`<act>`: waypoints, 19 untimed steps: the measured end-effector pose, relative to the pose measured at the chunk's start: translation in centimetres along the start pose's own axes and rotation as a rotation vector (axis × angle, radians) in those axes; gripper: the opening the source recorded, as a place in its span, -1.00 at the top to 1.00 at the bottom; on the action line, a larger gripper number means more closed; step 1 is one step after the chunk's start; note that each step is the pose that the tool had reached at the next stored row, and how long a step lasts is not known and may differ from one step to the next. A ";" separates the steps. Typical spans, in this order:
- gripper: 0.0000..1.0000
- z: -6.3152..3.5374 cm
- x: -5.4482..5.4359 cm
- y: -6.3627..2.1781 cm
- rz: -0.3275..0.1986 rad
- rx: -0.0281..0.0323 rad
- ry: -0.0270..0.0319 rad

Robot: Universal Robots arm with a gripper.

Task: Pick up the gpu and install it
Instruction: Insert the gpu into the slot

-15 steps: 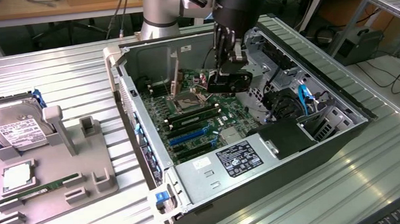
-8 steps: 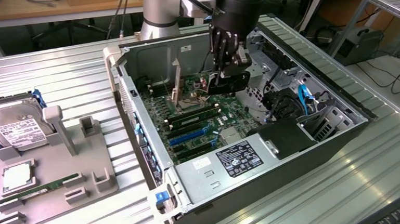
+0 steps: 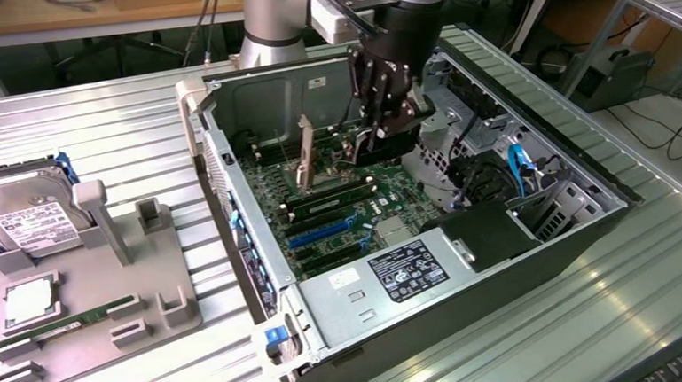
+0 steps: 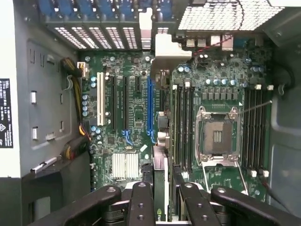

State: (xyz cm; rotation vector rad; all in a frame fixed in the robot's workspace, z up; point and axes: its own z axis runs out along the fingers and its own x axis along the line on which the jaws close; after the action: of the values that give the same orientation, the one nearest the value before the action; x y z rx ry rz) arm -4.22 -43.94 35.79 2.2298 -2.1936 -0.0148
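The gripper [image 4: 162, 209] clamps its black fingers [image 4: 141, 203] on the gpu [image 4: 160, 181], which is held upright and edge-on inside the open case [image 3: 536, 263], fan and shroud hidden (slot contact unclear). Its long axis follows the blue slot [image 4: 150, 106], with the bracket [image 4: 167, 52] toward the rear vents [image 4: 94, 35]. The CPU socket [image 4: 217, 136] lies beside it.

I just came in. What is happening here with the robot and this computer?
One robot arm is working inside an open computer case. Its gripper is closed on the gpu, holding the card upright on its edge over the motherboard, near the expansion slots. Whether the card already sits in a slot cannot be told. On the grey tray at the exterior view's left, the hard drive and the memory stick lie untouched.
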 end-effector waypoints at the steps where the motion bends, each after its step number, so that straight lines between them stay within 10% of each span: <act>1: 0.47 0.13 0.2 0.30 -0.001 0.0001 -0.0008; 19: 0.47 3.45 0.8 3.47 0.004 0.0022 -0.0006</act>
State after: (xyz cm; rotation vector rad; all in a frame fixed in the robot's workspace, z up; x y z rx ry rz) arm -7.73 -44.76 32.40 2.2269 -2.1994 -0.0130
